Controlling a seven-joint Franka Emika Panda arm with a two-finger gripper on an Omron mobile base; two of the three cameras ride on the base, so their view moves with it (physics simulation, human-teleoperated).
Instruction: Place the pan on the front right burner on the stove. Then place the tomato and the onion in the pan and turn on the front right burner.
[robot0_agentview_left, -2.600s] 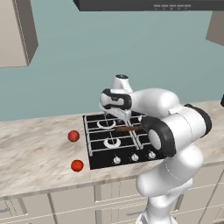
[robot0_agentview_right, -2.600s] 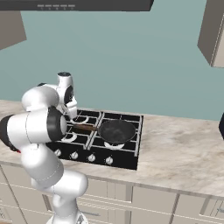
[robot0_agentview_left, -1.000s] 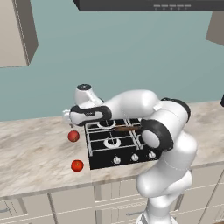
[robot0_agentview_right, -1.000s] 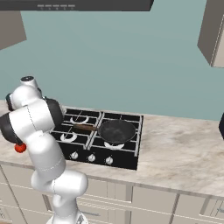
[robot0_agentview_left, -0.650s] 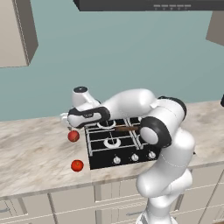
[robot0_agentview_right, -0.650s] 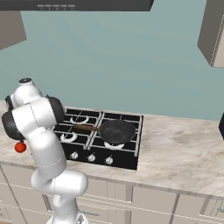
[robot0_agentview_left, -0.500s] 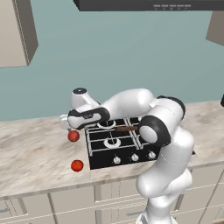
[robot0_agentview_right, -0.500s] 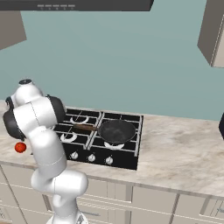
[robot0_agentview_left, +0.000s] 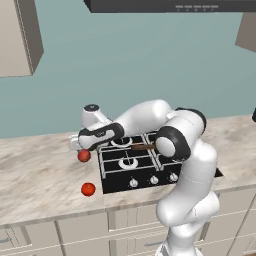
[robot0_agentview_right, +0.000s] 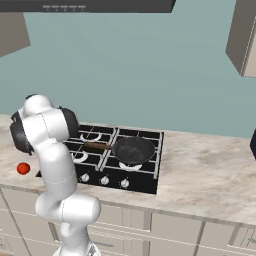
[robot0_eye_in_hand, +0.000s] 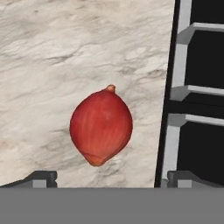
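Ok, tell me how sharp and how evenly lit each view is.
Hand view: the onion is crisp, softly shaded underneath, no glare on the counter. Left base view: flat even light, faint shadow under the tomato. Right base view: the pan is sharp, with a dull sheen.

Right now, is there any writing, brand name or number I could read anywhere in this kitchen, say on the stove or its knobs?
None can be read.
Stove: no brand or lettering.
Knobs: plain silver, no numbers or marks visible.
Hood: small pale marks on its front, too small to read.
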